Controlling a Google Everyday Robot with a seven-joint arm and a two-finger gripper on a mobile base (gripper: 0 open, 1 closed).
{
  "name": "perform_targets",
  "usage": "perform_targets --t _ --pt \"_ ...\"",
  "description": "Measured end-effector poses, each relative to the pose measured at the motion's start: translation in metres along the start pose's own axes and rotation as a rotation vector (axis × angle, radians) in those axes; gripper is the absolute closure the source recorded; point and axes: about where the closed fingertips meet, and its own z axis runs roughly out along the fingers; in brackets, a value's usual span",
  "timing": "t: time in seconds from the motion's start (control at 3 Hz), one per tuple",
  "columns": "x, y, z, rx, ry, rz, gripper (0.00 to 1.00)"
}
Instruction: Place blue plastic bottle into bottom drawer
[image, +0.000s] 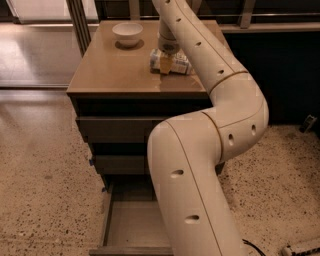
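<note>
1. Clear blue-labelled plastic bottle (180, 64) is lying on the brown cabinet top (112, 70), at four o'clock from the white bowl (127, 33).
2. Your gripper (165, 65) is hanging right at the bottle; you cannot tell its grip.
3. Grey bottom drawer (131, 224) is standing open at six o'clock.

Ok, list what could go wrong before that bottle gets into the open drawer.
The blue plastic bottle lies on its side on the cabinet top beneath the gripper; a poor grasp could roll it toward an edge. The arm hangs its big lower link over the open bottom drawer, so the path down looks tight and a bump against the cabinet front seems possible.
</note>
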Motion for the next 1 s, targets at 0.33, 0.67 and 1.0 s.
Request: perform_targets --t 0.33,0.67,1.0 --pt "0.0 0.0 0.0 0.0 0.0 0.0 0.89" --pt "0.0 0.0 0.0 0.0 0.0 0.0 1.0" --pt "-0.0008 -0.0007 -0.001 -0.001 -0.003 -0.001 1.0"
